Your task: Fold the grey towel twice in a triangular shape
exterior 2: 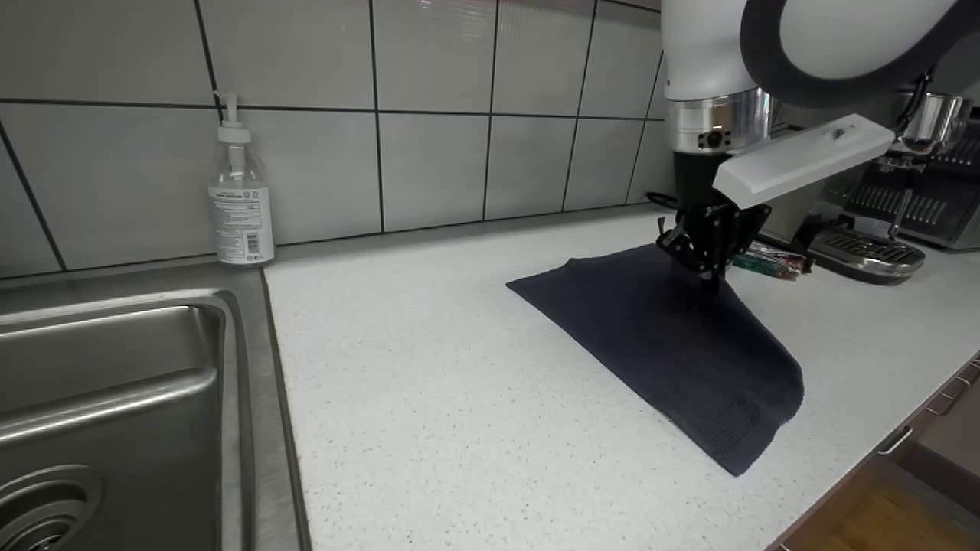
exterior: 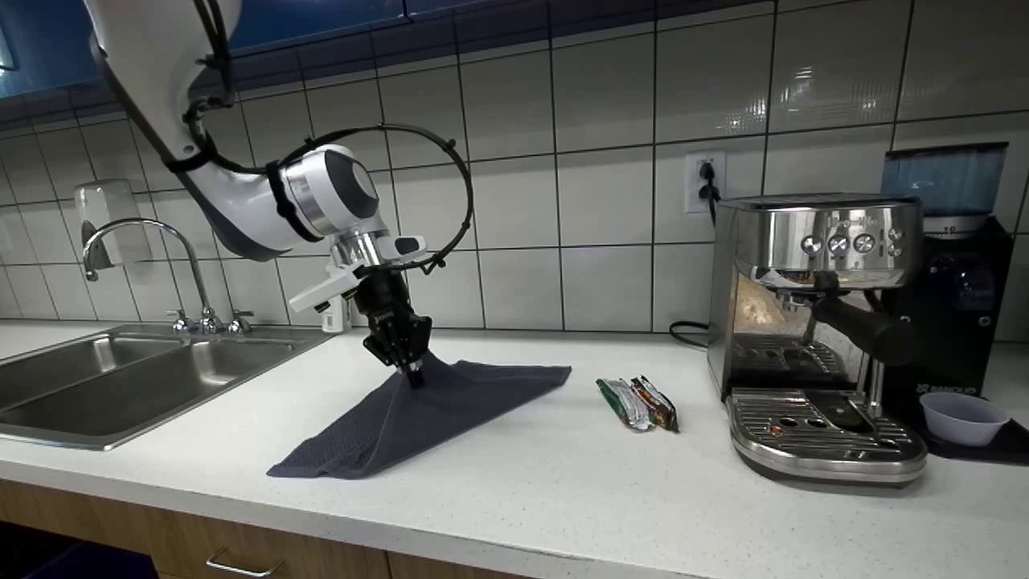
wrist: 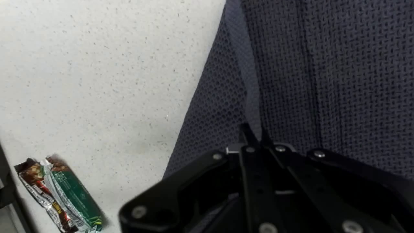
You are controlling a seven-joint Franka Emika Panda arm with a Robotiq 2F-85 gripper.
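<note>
"One Robotiq gripper point(wrist: 255, 137), pinching what?"

"A raised edge or crease of the grey towel point(exterior: 462, 406); which is unclear."

"And where is it?"

"Tented on the speckled countertop point(exterior: 579, 490) between sink point(exterior 2: 262, 383) and snack bars point(exterior: 635, 404). Likely light, limp, grippy in weave; a corner should fold truer than mid-edge."

Grey towel point(exterior: 438, 412), tented on white countertop point(exterior: 547, 490), in an exterior view.
Robotiq gripper point(exterior: 413, 376): pinching a raised fold of the towel. Bearings from the towel: two wrapped snack bars point(exterior: 627, 404), side by side, 3 o'clock; espresso machine point(exterior: 804, 265), farther out, 3 o'clock; coffee grinder point(exterior: 940, 297), partly behind it; double-basin sink point(exterior: 153, 394), 9 o'clock; gooseneck faucet point(exterior: 210, 321), 10 o'clock; wall-mounted dispenser point(exterior: 120, 213), higher, 10 o'clock; power outlet point(exterior: 694, 185), 2 o'clock.
</note>
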